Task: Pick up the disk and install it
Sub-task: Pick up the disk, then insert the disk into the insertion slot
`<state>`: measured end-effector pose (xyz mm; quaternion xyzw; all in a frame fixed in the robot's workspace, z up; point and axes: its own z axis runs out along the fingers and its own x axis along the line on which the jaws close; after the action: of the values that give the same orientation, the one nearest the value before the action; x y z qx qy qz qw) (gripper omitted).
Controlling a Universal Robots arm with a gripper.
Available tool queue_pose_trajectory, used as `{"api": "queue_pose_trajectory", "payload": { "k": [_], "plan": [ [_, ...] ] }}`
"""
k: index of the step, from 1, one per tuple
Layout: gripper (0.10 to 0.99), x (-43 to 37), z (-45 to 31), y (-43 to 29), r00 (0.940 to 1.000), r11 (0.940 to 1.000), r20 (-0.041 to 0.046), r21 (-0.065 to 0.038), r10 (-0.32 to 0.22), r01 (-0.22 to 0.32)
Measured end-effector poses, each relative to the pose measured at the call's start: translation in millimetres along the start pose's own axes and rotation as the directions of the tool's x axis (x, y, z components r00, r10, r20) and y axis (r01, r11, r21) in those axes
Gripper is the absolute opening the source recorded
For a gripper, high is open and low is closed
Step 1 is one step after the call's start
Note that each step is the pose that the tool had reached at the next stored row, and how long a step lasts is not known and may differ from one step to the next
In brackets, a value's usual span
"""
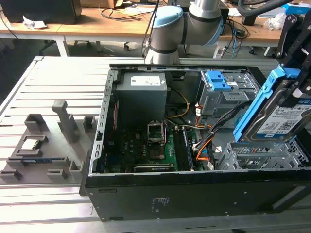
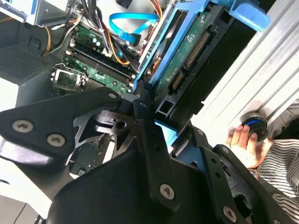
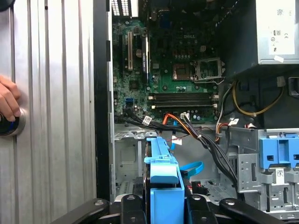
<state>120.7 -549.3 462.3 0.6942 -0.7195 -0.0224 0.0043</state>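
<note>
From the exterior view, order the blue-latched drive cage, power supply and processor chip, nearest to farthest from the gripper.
1. Drive cage, beside the gripper holding the disk.
2. Power supply, farther toward the exterior view's left.
3. Processor chip, outside the case.

The silver-grey tubular robot arm [image 1: 206, 7] carries pale blue rounded joint caps [image 1: 167, 16]; its matte black gripper [image 3: 166, 207] shows angular linkage plates [image 2: 51, 119] studded with round silver screw heads [image 2: 22, 125].
</note>
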Motion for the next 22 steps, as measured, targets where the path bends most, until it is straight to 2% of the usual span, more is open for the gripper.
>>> {"api": "queue_pose_trajectory", "payload": {
  "k": [2, 10, 13, 16, 18, 22],
  "plan": [
    [0.369, 0.1, 2.4, -1.2, 1.0000, 1.0000, -0.0020, 0.000, 0.000, 0.000],
    [0.369, 0.1, 2.6, -1.3, 1.0000, 1.0000, -0.0024, 0.000, 0.000, 0.000],
    [0.369, 0.1, 4.3, -1.4, 1.0000, 1.0000, -0.0084, 0.000, 0.000, 0.000],
    [0.369, 0.2, 9.7, -2.1, 0.9999, 1.0000, -0.0126, 0.000, 0.001, -0.001],
    [0.369, 0.4, 16.9, -2.8, 0.9998, 1.0000, -0.0177, 0.001, 0.001, -0.001],
    [0.369, 0.6, 24.6, -3.4, 0.9998, 1.0000, -0.0201, 0.001, 0.001, -0.001]
  ]
}}
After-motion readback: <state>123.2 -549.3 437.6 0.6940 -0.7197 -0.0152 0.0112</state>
